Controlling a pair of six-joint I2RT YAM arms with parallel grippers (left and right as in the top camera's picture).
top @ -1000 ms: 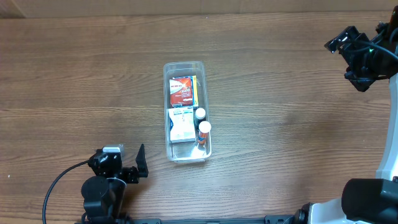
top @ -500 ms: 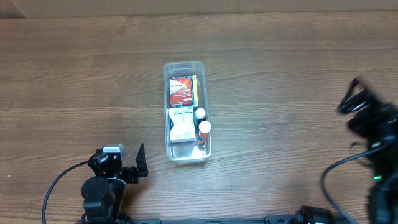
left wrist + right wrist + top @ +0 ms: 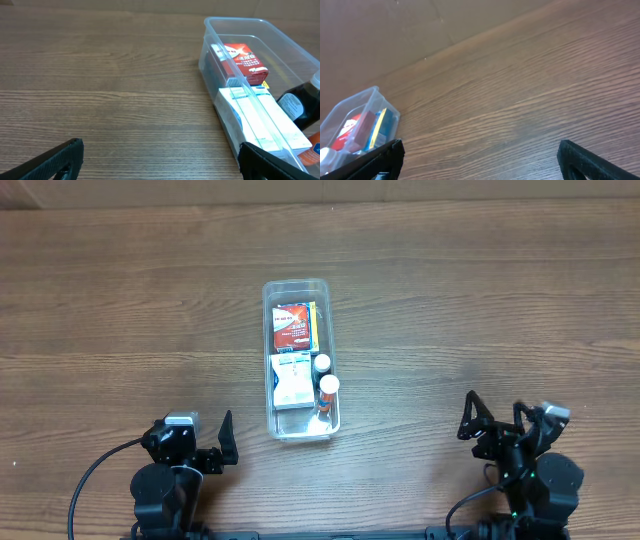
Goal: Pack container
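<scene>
Brown wood-grain tabletop [image 3: 480, 310], cardboard along the far edge. The container [image 3: 295, 281] sits abt mid-tabletop, long side running far edge to near edge, w/ a red box [image 3: 293, 328] at its far end, a white box [image 3: 291, 380] nearer, and two white-capped bottles [image 3: 322, 363] beside that. Left claw [image 3: 200, 442] is by the near edge, just off the container's near left corner, jaws spread wide, gripping nothing. Right claw [image 3: 495, 415] is towards the near right corner, also spread, empty.
</scene>
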